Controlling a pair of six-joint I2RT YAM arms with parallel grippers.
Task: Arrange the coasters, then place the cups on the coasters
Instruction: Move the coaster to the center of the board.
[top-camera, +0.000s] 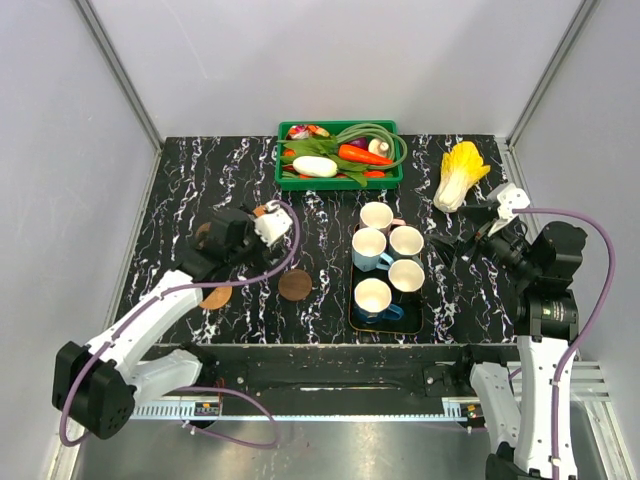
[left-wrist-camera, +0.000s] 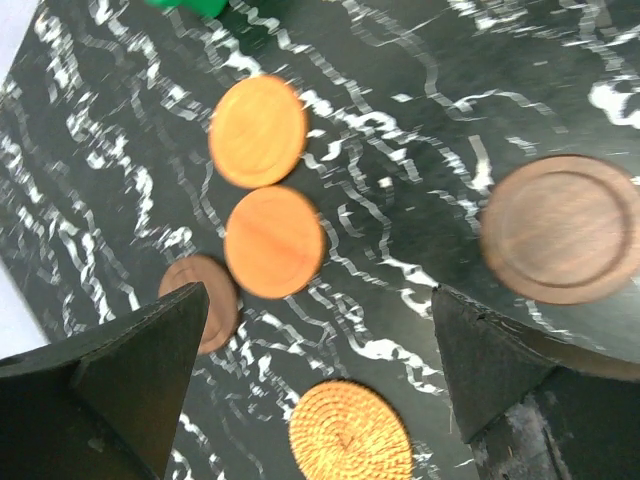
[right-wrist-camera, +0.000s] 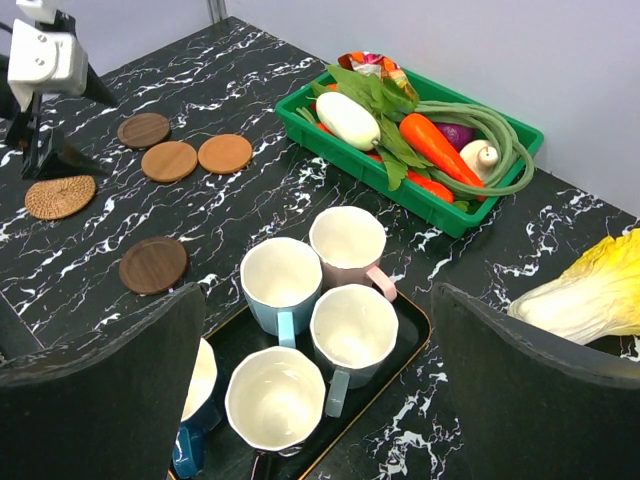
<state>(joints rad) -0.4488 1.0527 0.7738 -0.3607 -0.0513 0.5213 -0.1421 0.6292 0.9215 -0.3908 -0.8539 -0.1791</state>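
Observation:
Several coasters lie on the black marble table at the left: two orange discs (left-wrist-camera: 257, 131) (left-wrist-camera: 274, 241), a brown one (left-wrist-camera: 212, 297) half behind my finger, a woven one (left-wrist-camera: 350, 432) and a dark brown one (left-wrist-camera: 565, 228) (top-camera: 296, 285). My left gripper (left-wrist-camera: 318, 300) (top-camera: 235, 240) hovers open above them, holding nothing. Several cups stand with cream insides on a black tray (right-wrist-camera: 416, 318) (top-camera: 353, 300): pink (right-wrist-camera: 347, 240), blue (right-wrist-camera: 281, 275), pale teal (right-wrist-camera: 354, 325), dark (right-wrist-camera: 275, 397) and navy (right-wrist-camera: 198, 385). My right gripper (right-wrist-camera: 318, 295) (top-camera: 468, 238) hangs open to the right of the tray.
A green basket (top-camera: 340, 183) (right-wrist-camera: 400, 195) of vegetables sits at the back of the table. A napa cabbage (top-camera: 460, 175) (right-wrist-camera: 590, 290) lies at the back right, close to my right arm. Grey walls enclose the table on three sides.

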